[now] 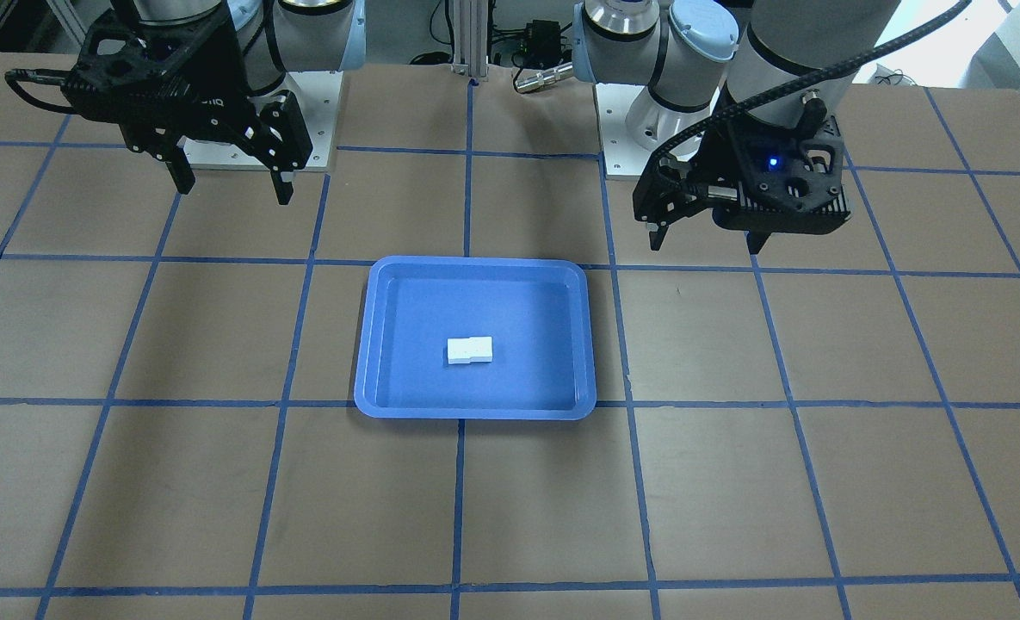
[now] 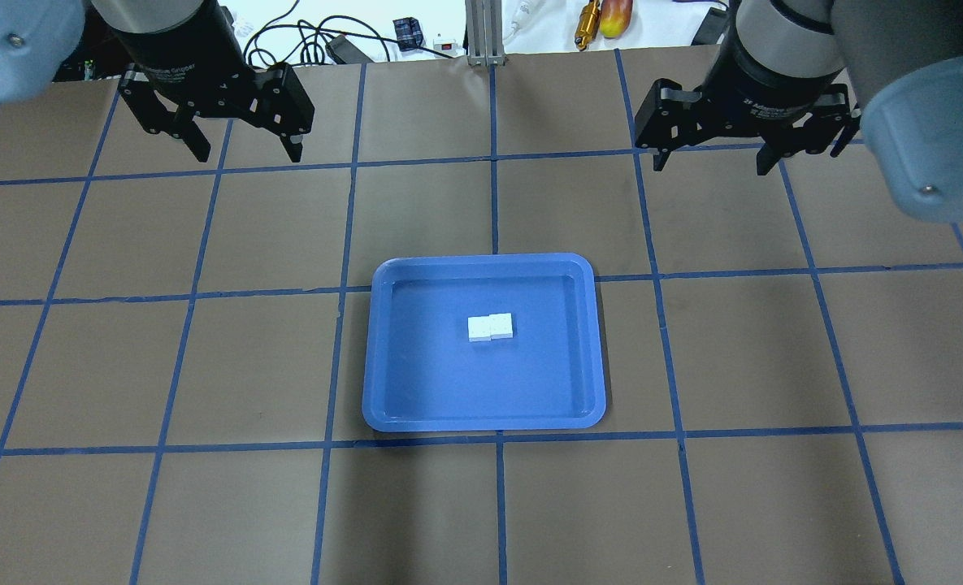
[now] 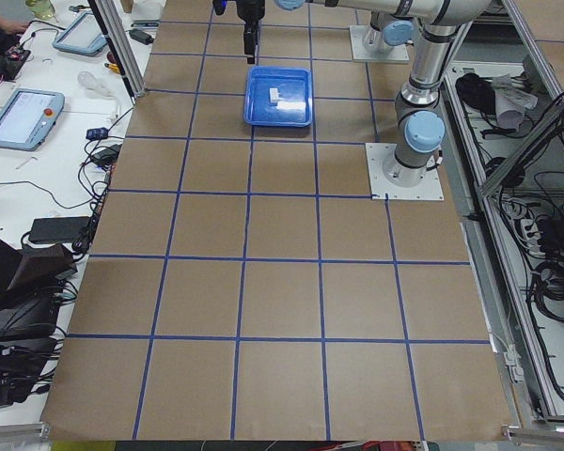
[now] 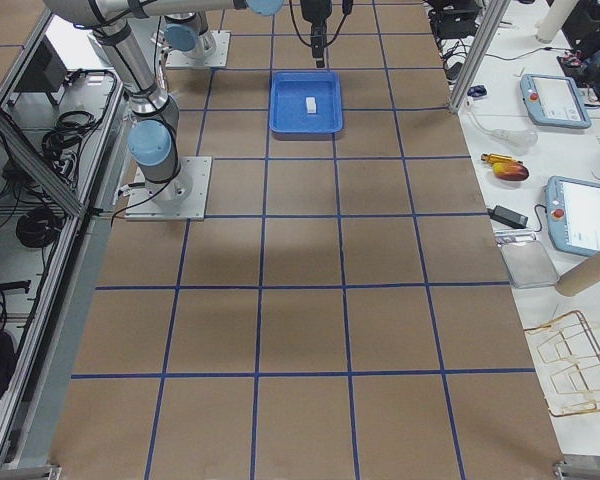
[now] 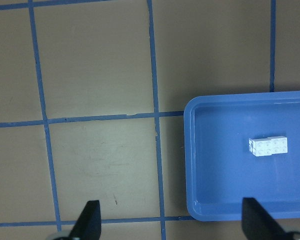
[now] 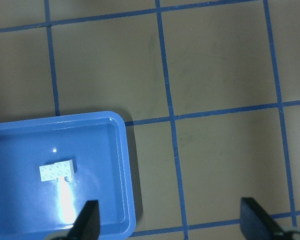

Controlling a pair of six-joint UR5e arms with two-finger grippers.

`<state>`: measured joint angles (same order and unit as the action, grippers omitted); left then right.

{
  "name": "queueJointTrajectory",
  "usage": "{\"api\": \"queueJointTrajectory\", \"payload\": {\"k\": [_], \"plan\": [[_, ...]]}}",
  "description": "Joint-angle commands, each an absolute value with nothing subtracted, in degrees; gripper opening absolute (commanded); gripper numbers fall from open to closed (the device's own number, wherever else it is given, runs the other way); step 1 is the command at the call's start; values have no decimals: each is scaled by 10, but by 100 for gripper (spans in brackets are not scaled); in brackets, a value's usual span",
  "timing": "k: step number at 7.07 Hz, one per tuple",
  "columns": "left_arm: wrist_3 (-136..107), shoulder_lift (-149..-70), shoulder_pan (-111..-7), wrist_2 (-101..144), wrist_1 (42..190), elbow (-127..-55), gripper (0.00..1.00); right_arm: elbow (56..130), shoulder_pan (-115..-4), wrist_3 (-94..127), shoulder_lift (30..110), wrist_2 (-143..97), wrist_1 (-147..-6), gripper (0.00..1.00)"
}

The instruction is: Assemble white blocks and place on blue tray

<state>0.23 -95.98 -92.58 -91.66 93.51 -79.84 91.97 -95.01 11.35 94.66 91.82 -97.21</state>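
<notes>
Fingers (image 5: pixel 88 220) of the left gripper (image 2: pixel 248 154) stand wide apart with nothing between them, their two dark tips framing bare table in the left wrist view. The right gripper (image 2: pixel 712 165) is the same: spread, empty, its fingers (image 6: pixel 90 217) showing at the bottom of its own wrist view. Both grippers hang above the table, touching nothing, one to each side of the middle and on the robot-base side of the tray as the front-facing view shows.

Below and between them lies the shallow rectangular bright blue plastic tray with rounded corners and a raised rim (image 2: pixel 481 262). It sits flat on the table, well apart from either gripper. The left wrist view catches it at the lower right, the right wrist view at the lower left.

On the tray's floor, near its middle and clear of every wall, rest the two small white square plastic blocks (image 2: pixel 491 327). They are joined side by side into one short oblong, studs facing up, the two halves slightly out of line.

Under it all spreads the brown paper-covered table marked with a grid of blue tape (image 2: pixel 205 366).

Farther off, in the side views, grey handheld control tablets (image 3: pixel 17 117) lie on white benches beside the table.
</notes>
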Motion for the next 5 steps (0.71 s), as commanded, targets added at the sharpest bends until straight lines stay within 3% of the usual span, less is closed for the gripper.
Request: {"api": "queueJointTrajectory", "payload": {"k": [1, 4, 5], "plan": [[3, -948, -921, -922, 934, -796, 100, 919, -949, 117, 946, 915, -972, 100], [4, -945, -926, -917, 926, -797, 100, 851, -949, 113, 892, 916, -961, 100], [8, -941, -918, -920, 926, -800, 100, 859, -950, 113, 895, 913, -960, 100]]}}
